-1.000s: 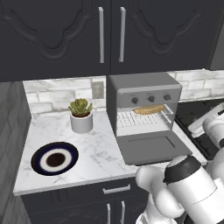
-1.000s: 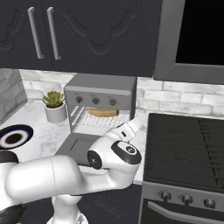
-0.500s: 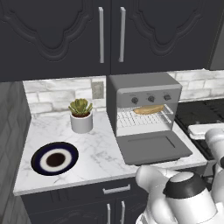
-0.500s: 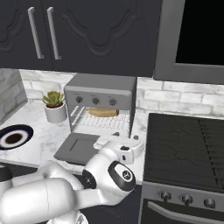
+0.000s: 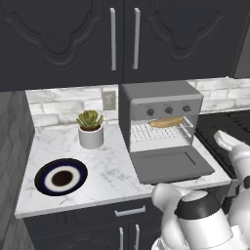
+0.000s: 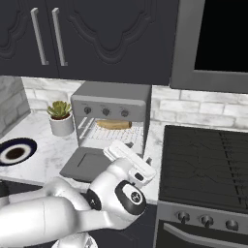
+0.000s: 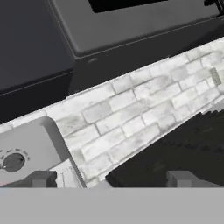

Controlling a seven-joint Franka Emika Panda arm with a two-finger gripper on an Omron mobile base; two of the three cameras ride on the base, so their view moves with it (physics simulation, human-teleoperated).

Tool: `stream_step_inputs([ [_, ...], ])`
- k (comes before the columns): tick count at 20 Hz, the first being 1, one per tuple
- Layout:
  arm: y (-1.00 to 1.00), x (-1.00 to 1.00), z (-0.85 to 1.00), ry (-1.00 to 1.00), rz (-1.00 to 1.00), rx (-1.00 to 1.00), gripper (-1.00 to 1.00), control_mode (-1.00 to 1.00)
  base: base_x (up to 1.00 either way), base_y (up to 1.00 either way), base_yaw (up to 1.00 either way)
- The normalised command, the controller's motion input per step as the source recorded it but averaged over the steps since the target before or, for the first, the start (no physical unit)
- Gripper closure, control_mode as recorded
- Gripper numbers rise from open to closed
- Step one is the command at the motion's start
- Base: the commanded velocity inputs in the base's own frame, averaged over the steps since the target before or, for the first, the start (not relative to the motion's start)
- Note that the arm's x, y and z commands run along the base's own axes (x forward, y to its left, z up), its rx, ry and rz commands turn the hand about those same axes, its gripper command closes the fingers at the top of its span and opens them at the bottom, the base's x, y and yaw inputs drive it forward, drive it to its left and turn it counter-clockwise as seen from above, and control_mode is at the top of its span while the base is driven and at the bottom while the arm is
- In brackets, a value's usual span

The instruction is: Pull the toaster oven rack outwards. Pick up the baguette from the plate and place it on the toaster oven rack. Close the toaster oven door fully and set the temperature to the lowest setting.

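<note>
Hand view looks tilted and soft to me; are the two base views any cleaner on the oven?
Hand view: rolled, brick wall slanting, boxy grey toaster oven cut off at the corner, slightly soft. Left base view: even flat light, golden-tan baguette on the wire rack is crisp. Right base view: equally sharp, no glare, white arm hides part of the flat grey door.

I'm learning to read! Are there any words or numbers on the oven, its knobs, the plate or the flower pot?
No words or numbers can be read anywhere.
The toaster oven: its knobs have only faint tick marks around them, too small to read as numbers.
The plate: plain rings, no text.
The plant pot: plain white, no label.
The stove knobs: no readable marks.
</note>
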Motion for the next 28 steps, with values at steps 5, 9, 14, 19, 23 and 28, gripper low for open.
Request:
stream_step_inputs([
  [5, -0.17, -0.22, 0.4, -0.24, 0.0, 0.73, -1.0, -1.0, 0.0, 0.0, 0.0],
  [9, -0.22, -0.24, 0.26, -0.31, 0.0, 0.77, -1.0, -1.0, 0.0, 0.0, 0.0],
  [14, -0.23, -0.27, 0.21, -0.38, 0.0, 0.79, -1.0, -1.0, 0.0, 0.0, 0.0],
  [19, -0.21, -0.29, 0.27, -0.39, 0.0, 0.78, -1.0, -1.0, 0.0, 0.0, 0.0],
  [23, -0.22, -0.24, 0.48, -0.38, 0.0, 0.75, -1.0, -1.0, 0.0, 0.0, 0.0],
  [28, -0.22, -0.23, 0.58, -0.38, 0.02, 0.75, -1.0, -1.0, 0.0, 0.0, 0.0],
])
